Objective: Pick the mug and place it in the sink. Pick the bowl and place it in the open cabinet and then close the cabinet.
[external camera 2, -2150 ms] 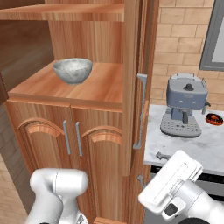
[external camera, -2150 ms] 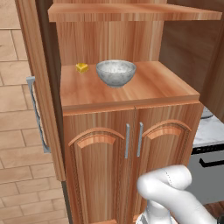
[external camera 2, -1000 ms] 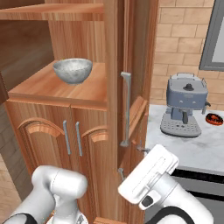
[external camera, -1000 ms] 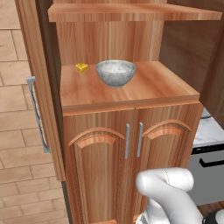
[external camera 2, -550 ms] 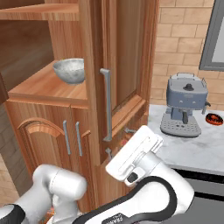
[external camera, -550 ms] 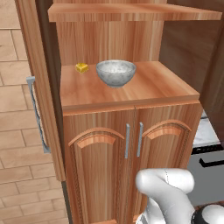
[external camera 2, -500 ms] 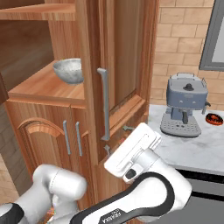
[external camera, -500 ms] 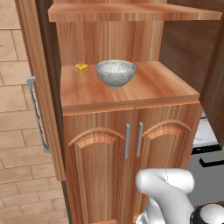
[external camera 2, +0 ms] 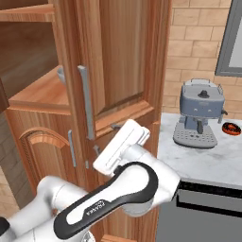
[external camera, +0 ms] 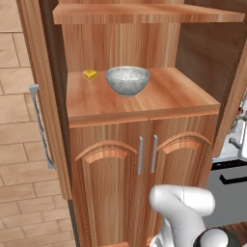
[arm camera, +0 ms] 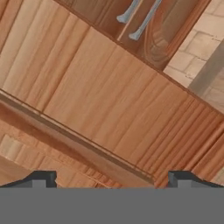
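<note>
Bowl [external camera: 128, 80] already sits inside the cabinet [external camera: 144, 38], on the lower shelf near its back-middle, a small yellow block [external camera: 90, 75] just beside it toward the shelf's back-left corner. What's left looks like door closing. The right door [external camera 2: 120, 66] is partway swung in, its long silver bar handle [external camera 2: 87, 101] upright near the door's free edge; the left door [external camera: 41, 96] stands wide open at the cabinet's left side. The gripper [external camera 2: 116, 126] is right against the right door's lower edge, door panel straight ahead of the hand, filling the hand view; finger tips [arm camera: 40, 179] spread wide, holding nothing. Arm is bent low with the forearm angled up-left toward the door, so the push goes leftward into the cabinet. A coffee machine [external camera 2: 199, 113] stands on the counter to the right, well apart.
</note>
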